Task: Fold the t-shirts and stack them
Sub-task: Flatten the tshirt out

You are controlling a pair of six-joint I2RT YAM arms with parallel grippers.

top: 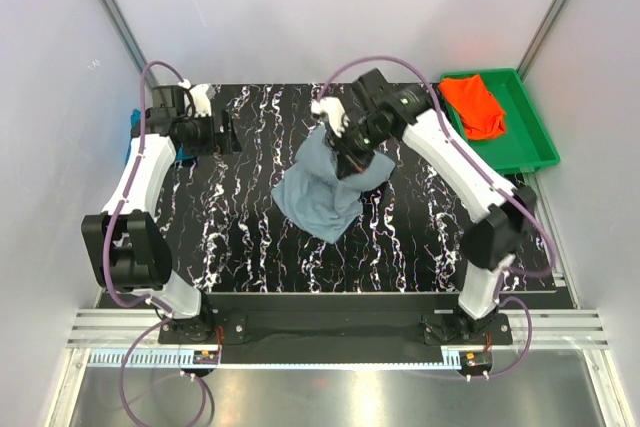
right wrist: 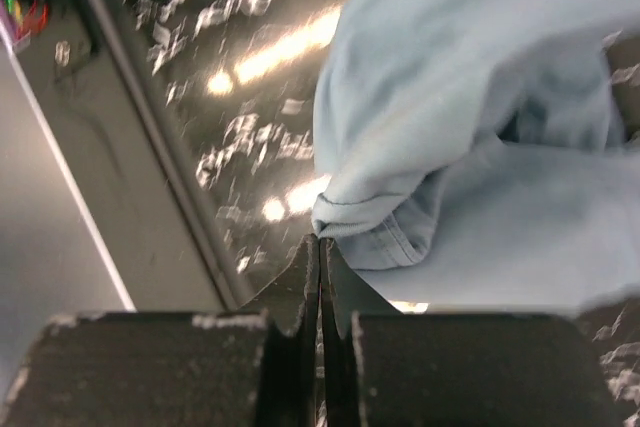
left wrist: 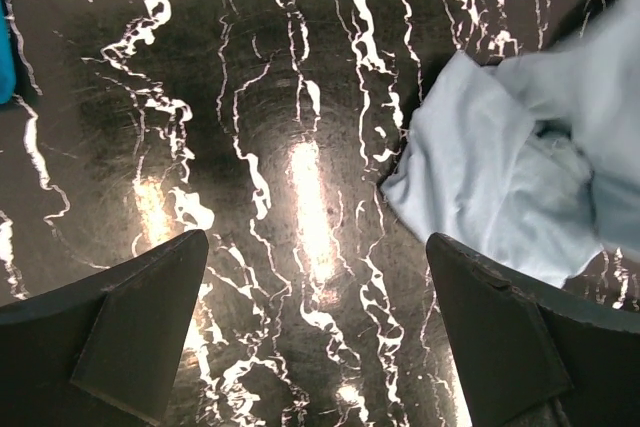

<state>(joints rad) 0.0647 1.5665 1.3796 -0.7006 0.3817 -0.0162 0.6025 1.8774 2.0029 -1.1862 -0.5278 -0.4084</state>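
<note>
Two robot arms over a black marbled table [top: 250,247], one pinching a bunched grey-blue t-shirt [top: 322,197].

At 9 o'clock in the overhead view, a teal-blue t-shirt [top: 134,132] peeks out at the table's edge. Just beside it the left gripper [left wrist: 320,347] hovers with fingers spread wide, holding nothing, and the grey-blue shirt lies at its 3 o'clock, apart from it. At centre, the right gripper [right wrist: 320,252] is clamped on the shirt's hem at the cloth's 12 o'clock end, and the cloth trails toward 6 o'clock — long axis far-to-near. The right arm is clearly nearer. At 2 o'clock, an orange-red t-shirt [top: 475,105] sits in a green tray [top: 535,147].
</note>
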